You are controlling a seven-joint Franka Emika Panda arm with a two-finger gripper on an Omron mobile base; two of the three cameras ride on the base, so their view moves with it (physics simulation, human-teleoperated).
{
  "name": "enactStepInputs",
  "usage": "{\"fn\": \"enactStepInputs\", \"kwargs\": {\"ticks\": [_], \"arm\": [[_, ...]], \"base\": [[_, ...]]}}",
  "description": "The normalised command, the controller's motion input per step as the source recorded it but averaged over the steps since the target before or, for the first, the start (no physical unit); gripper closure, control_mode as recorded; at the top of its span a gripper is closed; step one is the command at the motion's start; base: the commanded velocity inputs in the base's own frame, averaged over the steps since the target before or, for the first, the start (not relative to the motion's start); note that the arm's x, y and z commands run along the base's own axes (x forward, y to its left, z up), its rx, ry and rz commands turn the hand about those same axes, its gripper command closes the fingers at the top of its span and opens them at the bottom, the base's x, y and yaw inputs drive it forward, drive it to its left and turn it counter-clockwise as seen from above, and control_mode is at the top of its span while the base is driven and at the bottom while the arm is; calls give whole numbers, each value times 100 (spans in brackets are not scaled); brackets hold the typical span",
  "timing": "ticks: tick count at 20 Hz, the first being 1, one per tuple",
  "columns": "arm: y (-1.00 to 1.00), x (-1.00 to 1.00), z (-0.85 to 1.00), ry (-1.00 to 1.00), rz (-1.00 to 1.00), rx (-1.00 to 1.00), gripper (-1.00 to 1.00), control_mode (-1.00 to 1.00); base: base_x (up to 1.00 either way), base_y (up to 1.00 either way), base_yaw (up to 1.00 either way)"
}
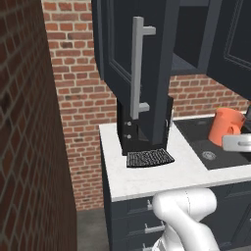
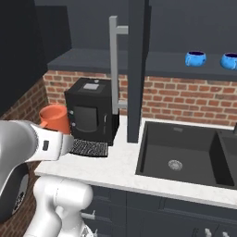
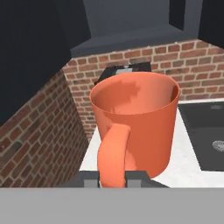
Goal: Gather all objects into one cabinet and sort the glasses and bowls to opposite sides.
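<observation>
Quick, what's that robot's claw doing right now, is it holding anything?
Gripper: shut on the handle of the orange cup, held upright in the air.

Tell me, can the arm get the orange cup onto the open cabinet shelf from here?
Probably yes. The jaws hold the orange cup by its handle, the cabinet door stands open, and the shelf left of the blue bowls looks bare.

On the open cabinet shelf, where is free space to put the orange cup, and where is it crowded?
The cabinet shelf is bare from the open door up to the first blue bowl. The right end is crowded: a second blue bowl sits there. The end effector holds the orange cup by its handle.
</observation>
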Motion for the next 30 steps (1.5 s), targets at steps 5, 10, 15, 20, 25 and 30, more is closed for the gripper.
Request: {"fn": "enactStepInputs", "kwargs": {"ticks": [5, 10, 15, 20, 25, 30], "arm": [[0, 0, 0, 0, 0, 0, 100, 100], [0, 0, 0, 0, 0, 0, 100, 100], [0, 0, 0, 0, 0, 0, 100, 100], [0, 0, 0, 0, 0, 0, 100, 100], [0, 0, 0, 0, 0, 0, 100, 100], [0, 0, 0, 0, 0, 0, 100, 100]], "base": [[-88, -8, -1], [-20, -48, -10], [-1, -73, -8], [11, -66, -6], [7, -32, -1], [40, -1, 1]]}}
